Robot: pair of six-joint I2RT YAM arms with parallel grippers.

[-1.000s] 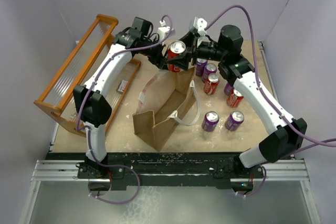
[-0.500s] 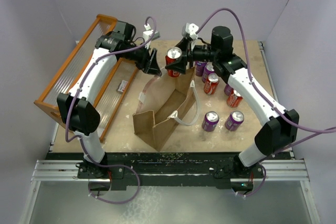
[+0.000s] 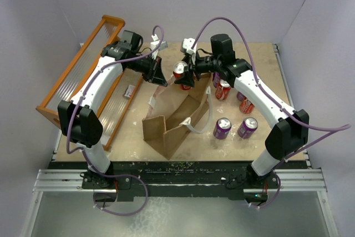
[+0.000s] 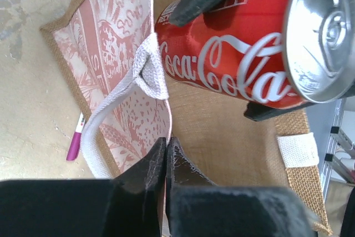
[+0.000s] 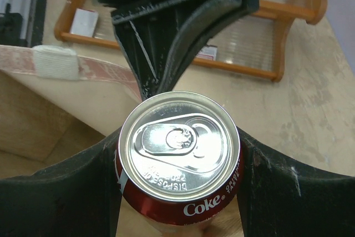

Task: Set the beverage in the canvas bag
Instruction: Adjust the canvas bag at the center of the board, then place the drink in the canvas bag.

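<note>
Beverage first: one red Coke can (image 3: 181, 74) hangs over the far end of the one floppy canvas bag (image 3: 166, 129). It looks smooth, thin-walled and probably full, so it is best squeezed mid-body. Left to right: one orange rack (image 3: 72, 76); my left fingers (image 4: 138, 192) pinched together on the bag's rim; two white handles (image 3: 198, 127); my right fingers (image 5: 288, 192) clamped on the can; six other cans (image 3: 222, 128) visible on the counter (image 3: 266, 65).

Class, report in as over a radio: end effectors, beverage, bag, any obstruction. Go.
Left end effector shut, pinching rim of tan rectangular canvas bag. Right end effector gripping red Coca-Cola aluminium can over bag mouth. White loop handle droops at rim; nothing else seen blocking.
</note>
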